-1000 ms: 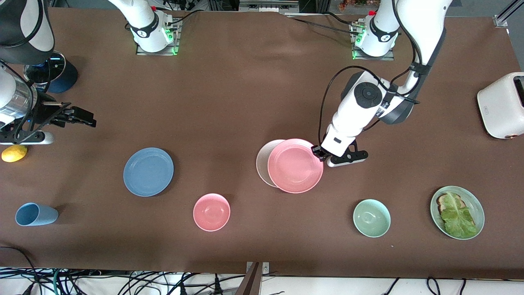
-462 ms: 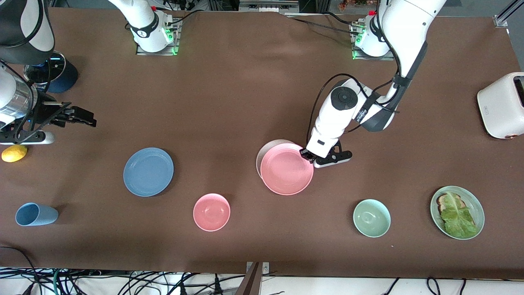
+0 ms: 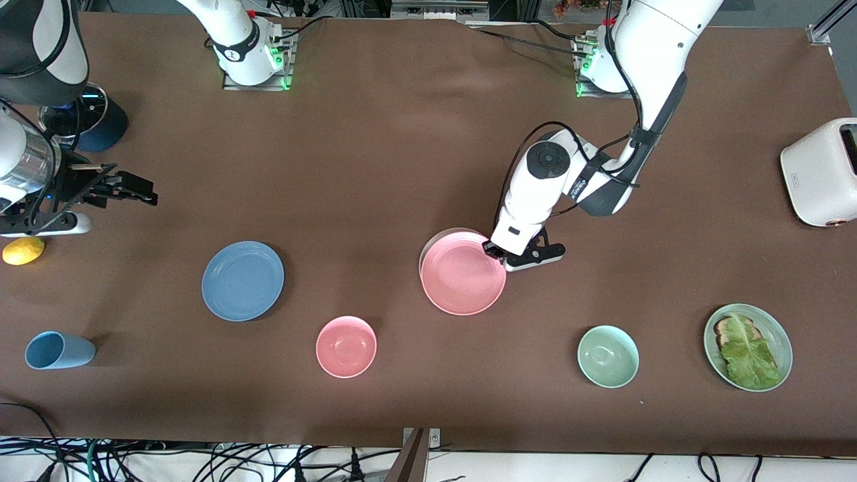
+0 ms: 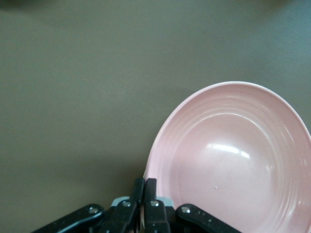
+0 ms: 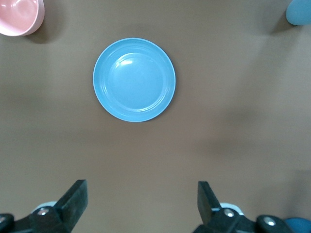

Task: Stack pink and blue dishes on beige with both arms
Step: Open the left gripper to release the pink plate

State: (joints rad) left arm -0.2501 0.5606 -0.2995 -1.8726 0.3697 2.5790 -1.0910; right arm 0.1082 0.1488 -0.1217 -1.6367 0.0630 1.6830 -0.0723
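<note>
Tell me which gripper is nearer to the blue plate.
Right. The right gripper, fingers open, hangs over bare table toward the right arm's end, not touching the blue plate. The left gripper grips the pink plate.

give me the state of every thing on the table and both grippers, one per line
pink plate: gripped at its rim, over the beige plate
beige plate: flat, almost covered by pink
blue plate: flat, alone, untouched
left gripper: shut on pink plate
right gripper: open, empty, waiting
pink bowl: upright, empty
green bowl: upright, empty
blue cup: on its side
</note>
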